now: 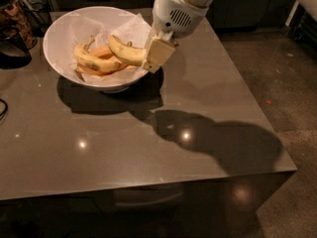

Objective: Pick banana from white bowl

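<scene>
My gripper (152,61) sits over the right rim of the white bowl (54,31), hanging from the arm's white wrist housing (178,14). Its cream fingers (160,51) are closed down to the banana's thickness, clamped on the right end of the banana (125,52). I see only the near finger fully; the fruit's end disappears behind it. The banana juts out leftward from the grip, curved, pale yellow, its free tip pointing toward the middle of the bowl and sitting above the other fruit.

Under and to the left of it lie a yellow banana with dark marks (90,62) and an orange-tinted one (101,51), both resting on the crinkled white paper (136,29) lining the bowl. The paper's edge rises just behind my gripper.

The bowl stands near the back left of the grey-brown table (148,182). The arm's shadow (223,143) falls across the right side. A dark object (12,56) sits at the left edge, apart from the bowl.
</scene>
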You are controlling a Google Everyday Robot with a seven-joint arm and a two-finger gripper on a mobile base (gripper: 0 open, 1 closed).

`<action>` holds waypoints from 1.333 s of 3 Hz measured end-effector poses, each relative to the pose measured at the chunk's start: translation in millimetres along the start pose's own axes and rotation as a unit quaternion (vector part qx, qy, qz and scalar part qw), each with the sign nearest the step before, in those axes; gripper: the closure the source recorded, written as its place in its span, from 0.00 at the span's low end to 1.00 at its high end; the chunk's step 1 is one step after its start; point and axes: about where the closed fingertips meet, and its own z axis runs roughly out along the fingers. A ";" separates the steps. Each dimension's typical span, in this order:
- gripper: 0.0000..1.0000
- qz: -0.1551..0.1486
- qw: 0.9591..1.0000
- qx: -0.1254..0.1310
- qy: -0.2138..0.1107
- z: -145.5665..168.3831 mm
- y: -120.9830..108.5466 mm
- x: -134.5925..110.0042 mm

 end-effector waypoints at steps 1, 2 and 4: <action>1.00 -0.006 1.000 -0.009 0.003 -1.5 8.4 0.3; 1.00 0.016 1.000 -0.023 -0.004 -12.1 44.5 10.5; 1.00 0.067 0.996 -0.054 -0.012 -21.8 114.6 37.6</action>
